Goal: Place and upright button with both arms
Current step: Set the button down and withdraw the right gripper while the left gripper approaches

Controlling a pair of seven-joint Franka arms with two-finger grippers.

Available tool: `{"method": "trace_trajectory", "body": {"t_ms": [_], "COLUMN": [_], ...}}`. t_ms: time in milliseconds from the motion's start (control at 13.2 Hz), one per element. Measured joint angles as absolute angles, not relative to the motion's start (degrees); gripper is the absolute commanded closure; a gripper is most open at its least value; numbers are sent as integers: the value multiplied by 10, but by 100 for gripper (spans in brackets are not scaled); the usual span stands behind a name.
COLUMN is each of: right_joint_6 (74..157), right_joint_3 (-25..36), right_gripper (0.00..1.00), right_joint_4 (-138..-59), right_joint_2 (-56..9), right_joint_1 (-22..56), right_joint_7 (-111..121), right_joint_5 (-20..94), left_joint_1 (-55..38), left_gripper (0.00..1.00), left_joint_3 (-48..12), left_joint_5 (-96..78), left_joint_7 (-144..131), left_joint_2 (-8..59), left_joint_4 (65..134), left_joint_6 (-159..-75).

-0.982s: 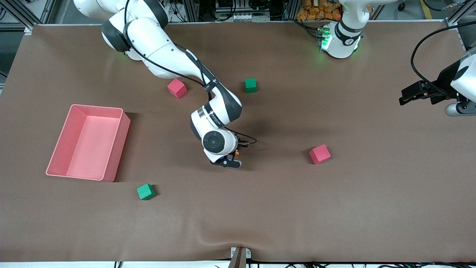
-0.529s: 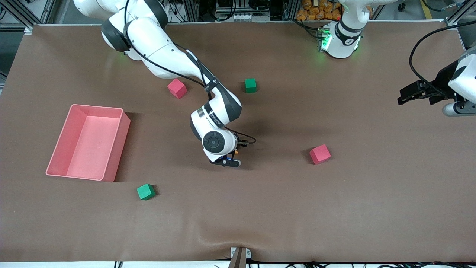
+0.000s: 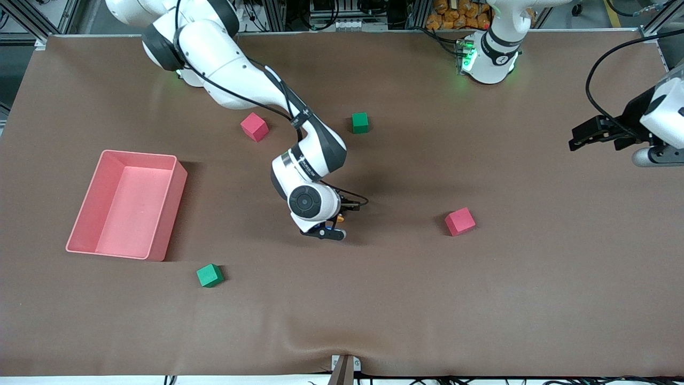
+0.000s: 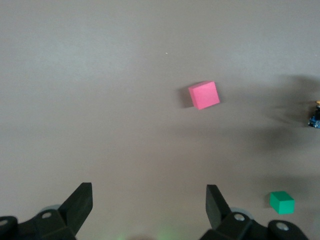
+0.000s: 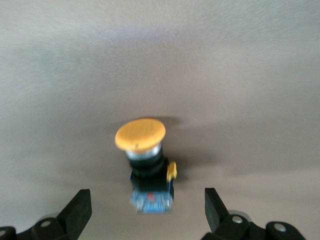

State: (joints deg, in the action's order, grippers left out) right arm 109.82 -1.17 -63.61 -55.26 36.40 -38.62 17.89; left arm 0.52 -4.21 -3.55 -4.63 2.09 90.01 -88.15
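The button has a round orange cap, a black body and a blue base. It lies on its side on the brown table near the middle. My right gripper is low over it and open, with one finger on each side of the blue base and apart from it. In the front view the right wrist hides most of the right gripper. My left gripper is open and empty, up over the left arm's end of the table. The left wrist view shows the button at its edge.
A pink bin stands toward the right arm's end. A red cube and a green cube lie farther from the front camera than the button. Another red cube lies beside it and a green cube nearer.
My right wrist has shifted slightly toward the pink bin, with the gripper still over the button. My left gripper has drifted a little the same way. The cubes have not moved.
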Motion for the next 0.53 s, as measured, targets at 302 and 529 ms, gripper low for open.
{"method": "trace_trajectory", "body": {"t_ms": [302,529], "right_joint_6": [1001,967], "right_joint_3": [26,66], "right_gripper": [0,0], "right_joint_4": [-637,-681], "right_joint_2": [-476,-412], "right_joint_1": [347,340], "right_joint_7": [-388,-386], "right_joint_5": [179,164], "left_joint_1": [-18,-45], "left_gripper": [0,0], "left_joint_3": [-44,-45], "left_joint_5": [-45,-46], "left_joint_7": [-51,-80], "left_joint_2": [48,81], "left_joint_4": [899,898], "left_joint_6": [-903,-915]}}
